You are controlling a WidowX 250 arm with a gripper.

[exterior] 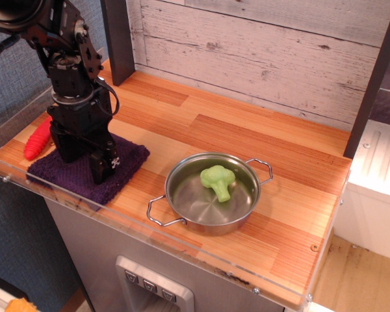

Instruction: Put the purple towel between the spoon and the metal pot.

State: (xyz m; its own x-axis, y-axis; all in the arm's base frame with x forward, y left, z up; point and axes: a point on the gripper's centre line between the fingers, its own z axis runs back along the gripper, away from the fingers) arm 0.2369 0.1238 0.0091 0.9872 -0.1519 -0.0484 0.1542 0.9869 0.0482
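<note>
Standing over the left end of the wooden plank counter (260, 140), the black robot arm comes straight down onto the dark purple nubby terry towel (127, 156), and its black claw (86, 159) sits right on the cloth. The claw is open, not clenched on the fabric; the two dark fingers (104, 166) reach the towel's surface, with a gap between them over the dark cloth.

That purple towel lies flat near the front left corner of the counter, close to the clear plastic edge guard (182, 250) that runs along the front. Just behind and to the left of it, the thick ribbed bright red handle of the spoon (38, 138) pokes out past the arm; the spoon's bowl is hidden behind the arm. To the right of the towel, with a strip of bare wood between them, sits the shallow round shiny steel pot with two wire loop handles (182, 201). Inside the pot lies a small green toy broccoli (217, 181). A whitewashed plank wall (260, 52) backs the counter.
</note>
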